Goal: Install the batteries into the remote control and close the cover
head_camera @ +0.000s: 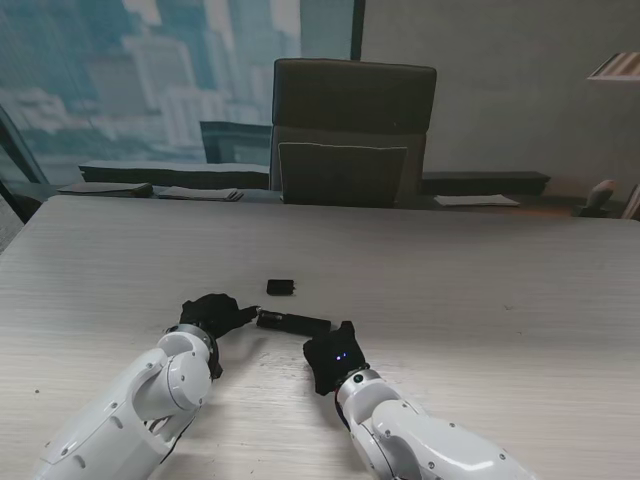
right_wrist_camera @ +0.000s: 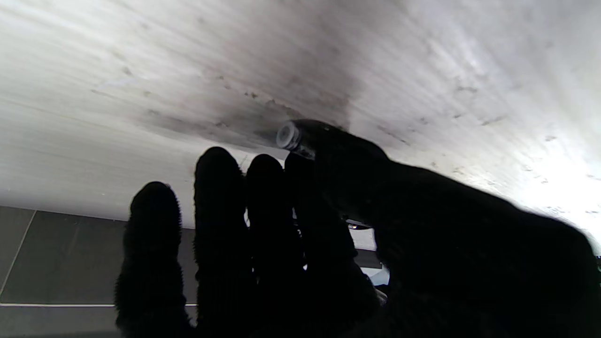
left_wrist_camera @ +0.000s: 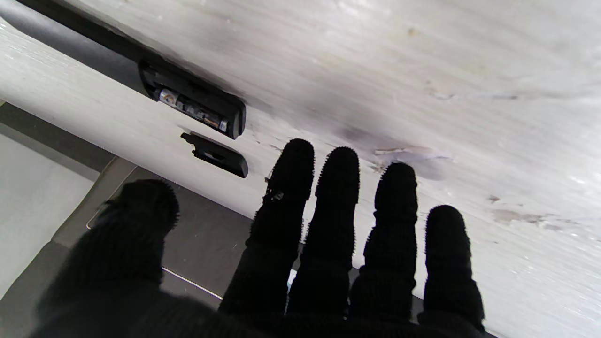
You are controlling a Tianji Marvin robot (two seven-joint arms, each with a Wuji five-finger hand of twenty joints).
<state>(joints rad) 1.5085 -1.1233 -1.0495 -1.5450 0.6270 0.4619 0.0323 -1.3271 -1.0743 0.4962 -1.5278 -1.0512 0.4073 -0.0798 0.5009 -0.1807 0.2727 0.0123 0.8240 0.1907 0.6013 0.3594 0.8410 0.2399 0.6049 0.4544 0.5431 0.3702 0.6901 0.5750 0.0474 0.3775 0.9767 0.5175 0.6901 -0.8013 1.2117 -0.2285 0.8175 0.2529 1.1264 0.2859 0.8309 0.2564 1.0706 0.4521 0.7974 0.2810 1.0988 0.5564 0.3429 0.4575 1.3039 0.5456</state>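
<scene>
The remote [head_camera: 293, 322] lies on the table, a little left of centre and near me, its long axis running left to right; the left wrist view shows its battery bay open [left_wrist_camera: 192, 101] with one battery [left_wrist_camera: 190, 107] seated in it. The cover [head_camera: 281, 288] lies loose on the wood just beyond the remote, apart from it, and in the left wrist view it sits beside the open bay [left_wrist_camera: 217, 155]. The left hand [head_camera: 212, 315] rests at the remote's left end, close against it; its wrist view shows the four fingers [left_wrist_camera: 338, 188] straight and slightly apart, the thumb off to one side, nothing held. The right hand [head_camera: 332, 362] sits at the remote's right end, nearer to me; in its wrist view the thumb and first finger pinch a second battery [right_wrist_camera: 292, 136], whose pale metal end pokes out past the fingertips, while the other fingers [right_wrist_camera: 216, 197] stand side by side. The table [head_camera: 520, 300] is pale wood-grain laminate, scuffed and smudged with dark marks in the close views. Past its far edge stands a dark office chair [head_camera: 352, 130], pushed in toward the table. Behind that runs a low dark ledge [head_camera: 170, 175] with flat papers on it, a window [head_camera: 150, 70] looking onto city buildings at the left, and a plain grey wall [head_camera: 520, 80] at the right.
</scene>
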